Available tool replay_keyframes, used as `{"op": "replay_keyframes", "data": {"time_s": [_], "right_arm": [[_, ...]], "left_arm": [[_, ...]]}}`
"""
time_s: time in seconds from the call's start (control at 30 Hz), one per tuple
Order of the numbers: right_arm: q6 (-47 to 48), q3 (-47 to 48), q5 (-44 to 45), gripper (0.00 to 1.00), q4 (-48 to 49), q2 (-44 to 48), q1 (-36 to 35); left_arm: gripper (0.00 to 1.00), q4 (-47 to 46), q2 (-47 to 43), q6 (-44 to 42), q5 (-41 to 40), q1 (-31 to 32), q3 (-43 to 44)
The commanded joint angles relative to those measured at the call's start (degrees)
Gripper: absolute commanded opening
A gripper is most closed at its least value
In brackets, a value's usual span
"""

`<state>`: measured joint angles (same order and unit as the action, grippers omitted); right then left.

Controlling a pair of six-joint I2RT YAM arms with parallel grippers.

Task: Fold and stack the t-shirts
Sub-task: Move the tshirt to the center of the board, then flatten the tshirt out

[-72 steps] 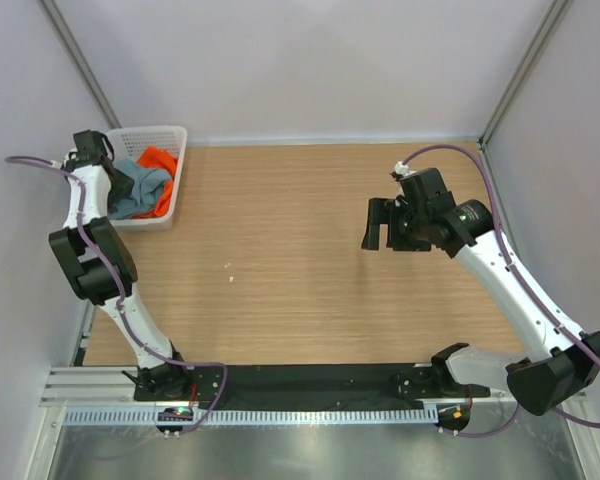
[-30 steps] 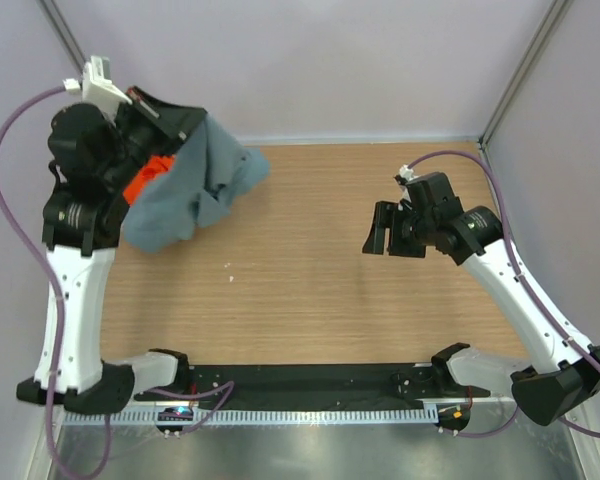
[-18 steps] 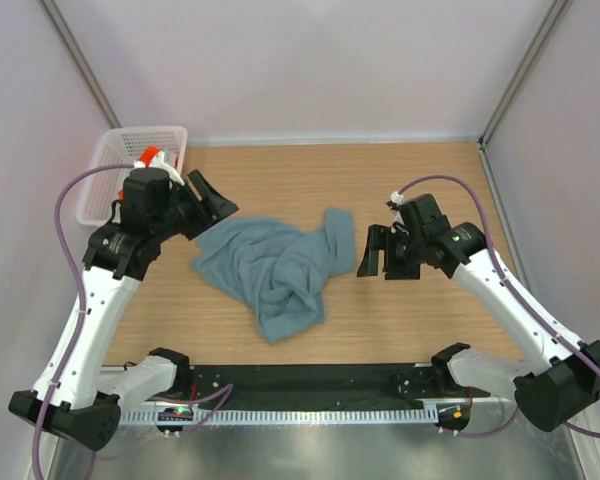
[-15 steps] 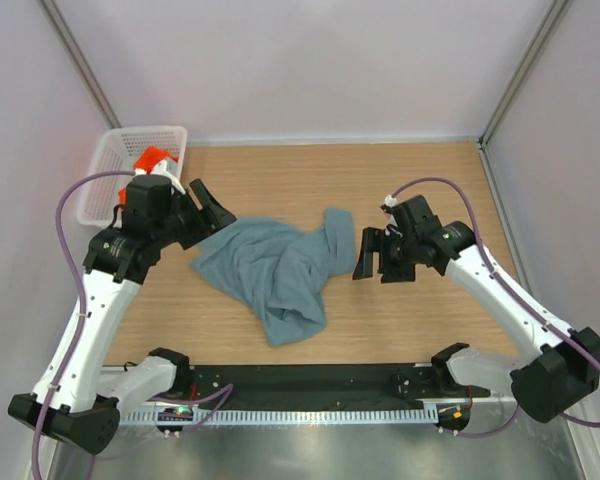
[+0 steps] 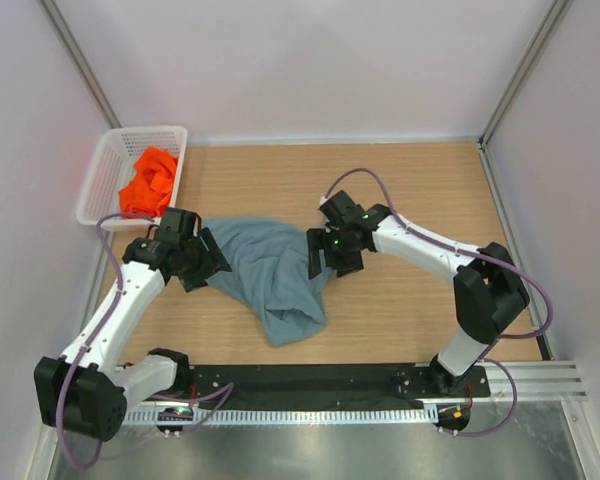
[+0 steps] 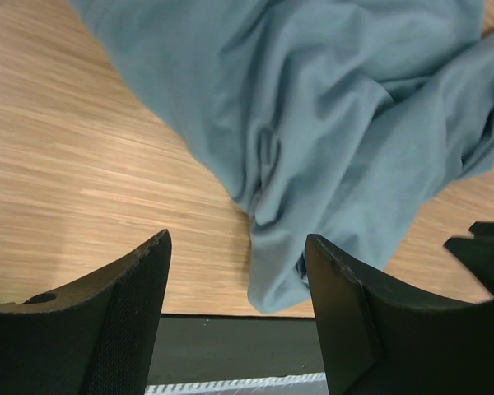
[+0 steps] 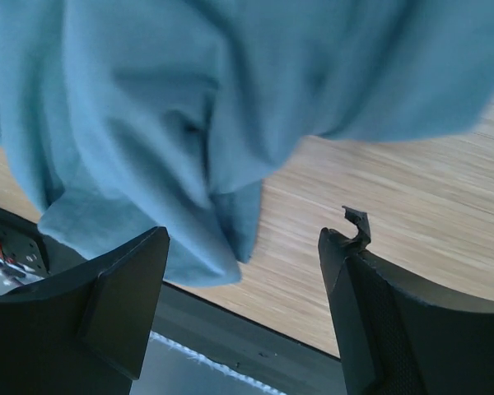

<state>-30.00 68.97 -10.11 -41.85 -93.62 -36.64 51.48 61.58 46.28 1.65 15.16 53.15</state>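
Grey-blue t-shirt [image 5: 270, 275] lying crumpled on the wooden table [image 5: 410, 180], down and to the right of the white lattice basket [image 5: 93, 185] and just clear of its near corner. The orange t-shirt [image 5: 148, 182] is bunched inside that basket. The left gripper [image 6: 235, 240] hovers above the table by the shirt edge nearest the basket, its jaws spread apart with nothing between them. The right gripper [image 7: 243, 233] sits at the shirt edge farthest from the basket, jaws likewise apart and empty, with cloth lying below and beyond both. Judged from this layout, the step in hand is spreading the first shirt flat ahead of any fold; no fold line is yet made, and the stack is not begun. The next move calls for each gripper to pinch a single layer at an outer edge, then draw the two holds away from each other. The wrinkles hide collar, sleeves and hem, so which edge each gripper faces cannot be told.
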Motion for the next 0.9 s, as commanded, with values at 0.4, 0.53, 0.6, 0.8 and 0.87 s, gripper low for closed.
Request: {"op": "replay_keyframes", "data": {"time_s": [0.4,0.53,0.6,0.8,0.87], "right_arm": [[1.87,-0.68,2.11,0.82,5.02,-2.79,-17.41],[2.4,-1.03,4.48,0.67,5.89,-3.93,-17.41],[3.1,-1.29,5.01,0.48,6.25,-5.42,-17.5],[2.4,-0.07,12.54,0.02,3.62,-1.93,-16.18],[1.79,0.99,15.54,0.02,2.21,3.69,-12.77]], "left_arm": [[0.69,-7.28,3.2,2.85,11.27,-4.52,-6.39],[0.69,-6.84,2.93,3.37,11.88,-4.52,-6.04],[0.69,-6.75,2.58,3.73,12.59,-4.44,-6.21],[0.68,-8.41,-0.49,5.13,14.96,-3.56,-7.44],[0.68,-9.47,-1.64,5.48,16.01,-2.07,-8.32]]}}
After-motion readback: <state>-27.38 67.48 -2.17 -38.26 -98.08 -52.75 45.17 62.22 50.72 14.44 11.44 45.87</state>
